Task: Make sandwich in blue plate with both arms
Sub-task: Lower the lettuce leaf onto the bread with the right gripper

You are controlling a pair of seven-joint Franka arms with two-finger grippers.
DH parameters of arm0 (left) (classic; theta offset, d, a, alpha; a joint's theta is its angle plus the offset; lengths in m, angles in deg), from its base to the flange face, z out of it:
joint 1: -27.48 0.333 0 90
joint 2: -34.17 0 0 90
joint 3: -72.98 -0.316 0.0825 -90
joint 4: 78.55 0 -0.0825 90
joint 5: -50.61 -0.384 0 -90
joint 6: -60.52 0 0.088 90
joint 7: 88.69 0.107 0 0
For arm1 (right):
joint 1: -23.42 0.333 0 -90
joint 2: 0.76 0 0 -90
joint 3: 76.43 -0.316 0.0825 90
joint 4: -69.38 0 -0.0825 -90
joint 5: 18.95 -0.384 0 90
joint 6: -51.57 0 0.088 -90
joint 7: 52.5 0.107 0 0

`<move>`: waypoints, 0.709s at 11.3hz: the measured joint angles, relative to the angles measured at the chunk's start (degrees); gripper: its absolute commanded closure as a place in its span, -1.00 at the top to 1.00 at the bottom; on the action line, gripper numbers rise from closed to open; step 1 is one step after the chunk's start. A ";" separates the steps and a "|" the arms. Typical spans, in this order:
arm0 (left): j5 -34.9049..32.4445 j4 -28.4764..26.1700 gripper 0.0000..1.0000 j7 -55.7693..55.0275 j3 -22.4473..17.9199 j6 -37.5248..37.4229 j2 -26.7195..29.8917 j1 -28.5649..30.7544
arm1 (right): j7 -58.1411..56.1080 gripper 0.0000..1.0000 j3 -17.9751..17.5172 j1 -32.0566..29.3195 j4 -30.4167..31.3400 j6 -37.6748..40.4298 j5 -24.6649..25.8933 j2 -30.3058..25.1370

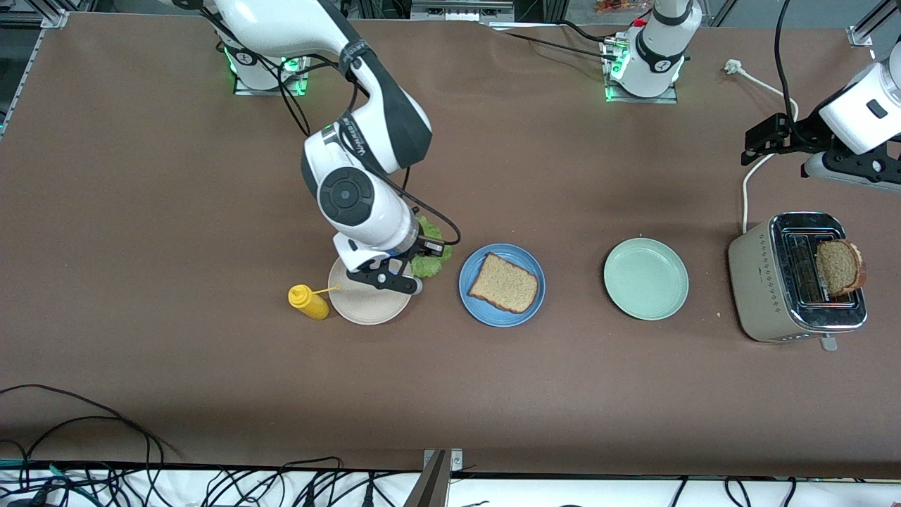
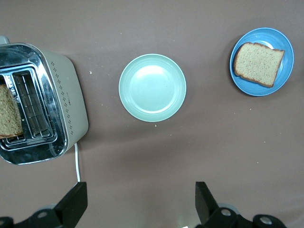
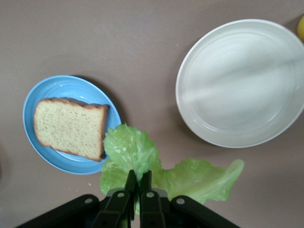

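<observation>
Toward the right arm's end of the table: a yellow mustard bottle [image 1: 307, 301] lying just beside a beige-white plate [image 1: 366, 306]. Above that plate's edge, the right gripper [image 3: 138, 181], jaws clenched on a ruffled green lettuce leaf [image 3: 142, 161], lifted off the table between the beige-white plate and the blue plate [image 1: 473, 292]. On the blue plate, one slice of brown bread [image 1: 504, 283], lying flat, nothing on top. Next along, a pale mint-green plate [image 1: 645, 279], bare. Toward the left arm's end, a beige toaster [image 1: 757, 282] with chrome top, a second bread slice [image 1: 839, 267] standing up out of one slot. Over the table near the toaster, the left gripper [image 2: 141, 202], jaws released and spread wide, holding nothing, waiting.
</observation>
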 measured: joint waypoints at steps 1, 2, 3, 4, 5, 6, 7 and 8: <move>0.00 0.00 1.00 0.00 0.00 0.00 0.00 0.00 | 2.42 -1.00 0.07 0.87 -1.25 -1.22 -0.10 1.14; 0.00 0.00 1.00 0.00 0.00 0.00 0.00 0.00 | 5.13 -1.00 0.11 1.92 -2.04 -3.15 -0.57 2.03; 0.00 0.00 1.00 0.00 0.00 0.00 0.00 0.00 | 8.26 -1.00 0.16 3.11 -2.52 -6.12 -1.93 2.95; 0.00 0.00 1.00 0.00 0.00 -0.04 0.00 0.00 | 11.73 -1.00 0.24 4.38 -3.18 -9.72 -3.43 4.08; 0.00 0.00 1.00 0.00 0.00 -0.07 0.00 0.00 | 14.81 -1.00 0.28 5.39 -3.92 -13.36 -4.40 5.31; 0.00 0.00 1.00 0.00 0.00 -0.10 0.00 0.00 | 17.15 -1.00 0.29 6.11 -4.58 -16.81 -4.92 6.66; 0.00 -0.01 1.00 0.00 0.00 -0.12 0.00 0.00 | 18.35 -1.00 0.30 6.62 -5.00 -19.72 -5.15 7.97; 0.00 -0.01 1.00 0.00 0.00 -0.14 0.00 0.00 | 18.78 -1.00 0.30 7.01 -5.14 -22.05 -5.34 9.16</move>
